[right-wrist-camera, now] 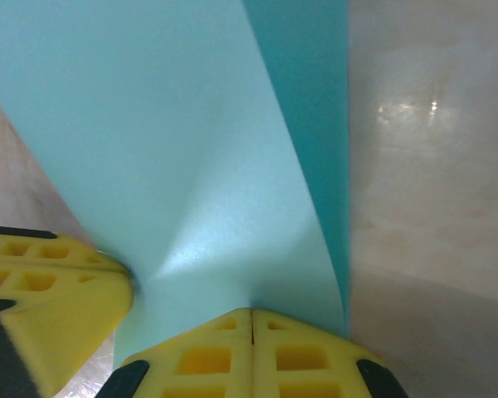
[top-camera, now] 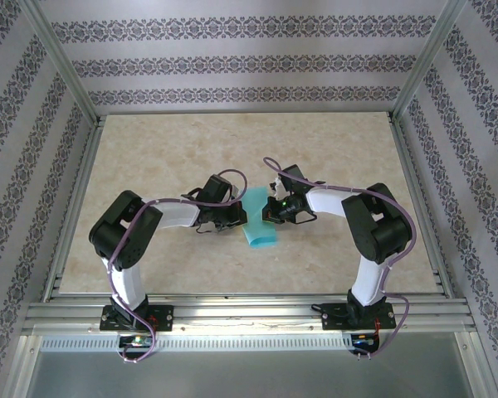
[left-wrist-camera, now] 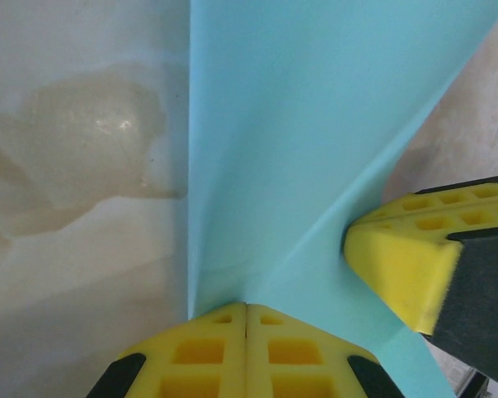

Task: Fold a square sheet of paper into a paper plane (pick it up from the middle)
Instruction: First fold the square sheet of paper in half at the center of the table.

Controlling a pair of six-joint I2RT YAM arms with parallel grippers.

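The turquoise square sheet of paper point(top-camera: 258, 225) sits mid-table between my two arms, bent rather than flat. My left gripper point(top-camera: 241, 218) pinches its left edge. In the left wrist view the yellow pads meet at the left gripper point(left-wrist-camera: 246, 305) with the paper point(left-wrist-camera: 315, 124) caught in the seam and creasing away from it. My right gripper point(top-camera: 269, 215) pinches the opposite edge. In the right wrist view the right gripper point(right-wrist-camera: 251, 312) is shut on the paper point(right-wrist-camera: 149, 124), whose right side folds under in a darker strip. Each wrist view shows the other gripper's fingertips point(left-wrist-camera: 407, 265) point(right-wrist-camera: 50, 290) close by.
The beige marbled tabletop point(top-camera: 149, 157) surrounds the paper. Metal frame posts and patterned walls point(top-camera: 232, 58) enclose the table. An aluminium rail point(top-camera: 249, 311) runs along the near edge by the arm bases.
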